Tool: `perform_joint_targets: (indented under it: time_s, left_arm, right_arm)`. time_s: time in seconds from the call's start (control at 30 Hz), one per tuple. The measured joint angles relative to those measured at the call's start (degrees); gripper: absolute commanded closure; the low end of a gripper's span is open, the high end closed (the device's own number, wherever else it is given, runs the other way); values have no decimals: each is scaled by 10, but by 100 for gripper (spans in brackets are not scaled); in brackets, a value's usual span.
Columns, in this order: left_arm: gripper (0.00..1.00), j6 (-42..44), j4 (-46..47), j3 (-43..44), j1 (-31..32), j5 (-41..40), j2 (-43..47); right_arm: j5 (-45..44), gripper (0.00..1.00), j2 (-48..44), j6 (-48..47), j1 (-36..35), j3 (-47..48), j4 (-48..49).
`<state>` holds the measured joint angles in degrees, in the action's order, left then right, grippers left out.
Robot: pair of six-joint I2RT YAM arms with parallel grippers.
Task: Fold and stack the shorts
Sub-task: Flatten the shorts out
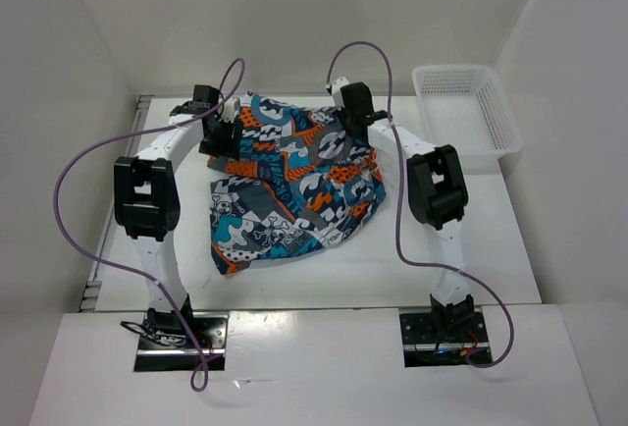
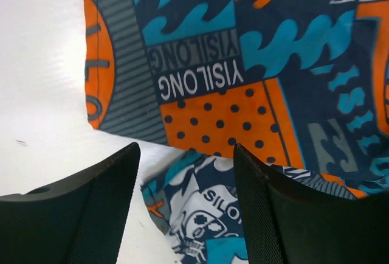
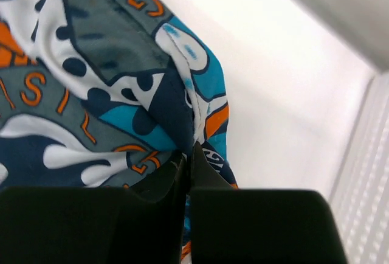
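Note:
The shorts (image 1: pixel 294 186), a patchwork print in blue, orange, white and grey, lie spread and partly doubled over in the middle of the white table. My left gripper (image 1: pixel 220 132) is at their far left edge. In the left wrist view it is open (image 2: pixel 185 154), its black fingers (image 2: pixel 100 203) apart just above a folded corner of the shorts (image 2: pixel 243 81). My right gripper (image 1: pixel 350 110) is at the far right edge. In the right wrist view it is shut (image 3: pixel 189 154) on a fold of the shorts (image 3: pixel 121 75), pinching the fabric edge.
A white mesh basket (image 1: pixel 466 112) stands at the far right of the table. White walls close in the back and both sides. Purple cables loop from both arms. Bare table (image 1: pixel 343 269) lies in front of the shorts.

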<state>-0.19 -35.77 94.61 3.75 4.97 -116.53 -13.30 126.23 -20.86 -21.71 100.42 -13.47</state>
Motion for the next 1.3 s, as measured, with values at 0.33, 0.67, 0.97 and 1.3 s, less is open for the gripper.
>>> perform_joint_targets:
  time_s: [0.33,0.67,0.97,1.3]
  left_arm:
    - [27,0,50,101,-23,-50,-88]
    - [27,-2,115,-66,-31,-85,-38]
    - [25,0,90,-100,-33,-86,14]
    - [23,0,57,-173,-32,-75,172]
  right_arm:
    - [-15,12,77,20,-28,82,8]
    - [-32,11,35,19,-28,10,3]
    - [123,19,-220,-18,-16,-167,-76]
    - [251,17,-288,-60,4,-316,-148]
